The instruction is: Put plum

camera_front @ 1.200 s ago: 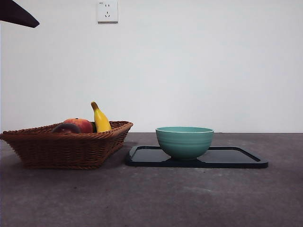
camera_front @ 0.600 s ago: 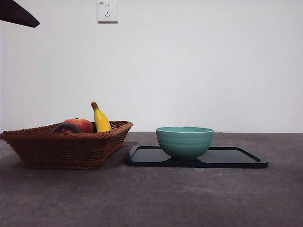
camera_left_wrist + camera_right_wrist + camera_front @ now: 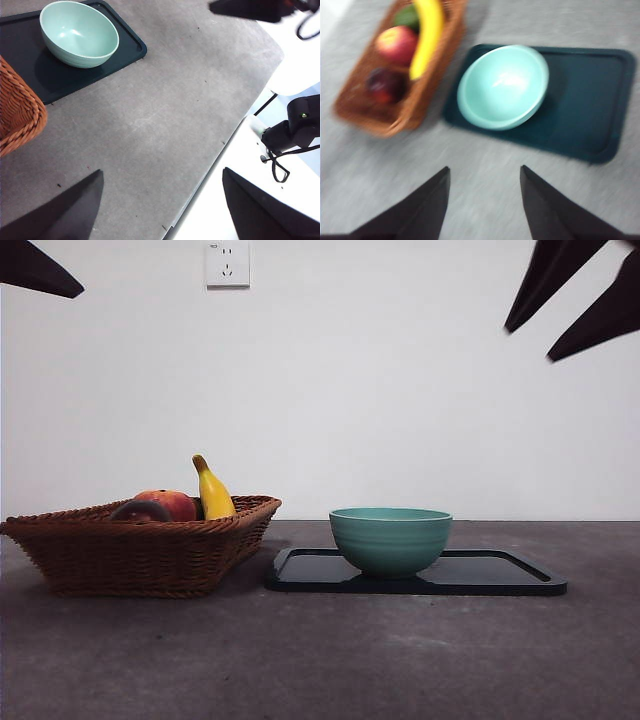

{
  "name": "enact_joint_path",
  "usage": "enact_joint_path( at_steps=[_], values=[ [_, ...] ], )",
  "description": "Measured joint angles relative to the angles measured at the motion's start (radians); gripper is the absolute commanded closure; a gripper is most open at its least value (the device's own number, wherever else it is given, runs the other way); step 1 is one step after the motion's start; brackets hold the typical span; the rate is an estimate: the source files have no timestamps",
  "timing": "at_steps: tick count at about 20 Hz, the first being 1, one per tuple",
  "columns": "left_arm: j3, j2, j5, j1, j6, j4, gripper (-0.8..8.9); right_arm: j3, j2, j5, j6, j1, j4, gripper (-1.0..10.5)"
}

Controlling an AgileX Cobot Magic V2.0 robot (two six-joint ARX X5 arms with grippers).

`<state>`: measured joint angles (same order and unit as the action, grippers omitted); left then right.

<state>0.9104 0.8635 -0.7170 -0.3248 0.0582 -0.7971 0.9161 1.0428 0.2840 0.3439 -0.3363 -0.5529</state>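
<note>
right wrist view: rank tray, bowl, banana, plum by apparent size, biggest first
1. tray, the widest thing there, partly covered by the bowl
2. bowl
3. banana, long but thin, cut off at the picture's edge
4. plum, smallest

The picture is motion-blurred, but the gaps between these are clear enough to rank.

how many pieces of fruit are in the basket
4 show: the plum at one end of the basket, a red-orange fruit next to it, a banana along one side, a green fruit at the other end. More may be hidden.
</note>
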Motion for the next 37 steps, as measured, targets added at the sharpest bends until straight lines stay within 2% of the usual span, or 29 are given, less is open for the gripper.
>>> enact_joint_path(
  at_steps=[7,14,23,28,37],
  values=[
    [0.000,0.000,0.000,0.000,0.003,0.000,4.40,0.261,0.430,0.000,-0.049,0.046,0.011,7.2],
    [0.000,0.000,0.000,0.000,0.003,0.000,4.40,0.374,0.671,0.000,-0.061,0.049,0.037,7.2],
    [0.000,0.000,0.000,0.000,0.003,0.000,4.40,0.376,0.799,0.000,-0.066,0.048,0.093,7.2],
    [0.000,0.000,0.000,0.000,0.003,0.000,4.40,0.376,0.817,0.000,-0.067,0.049,0.114,9.4],
    [0.000,0.000,0.000,0.000,0.003,-0.001,4.40,0.398,0.793,-0.002,-0.067,0.048,0.104,9.4]
  ],
)
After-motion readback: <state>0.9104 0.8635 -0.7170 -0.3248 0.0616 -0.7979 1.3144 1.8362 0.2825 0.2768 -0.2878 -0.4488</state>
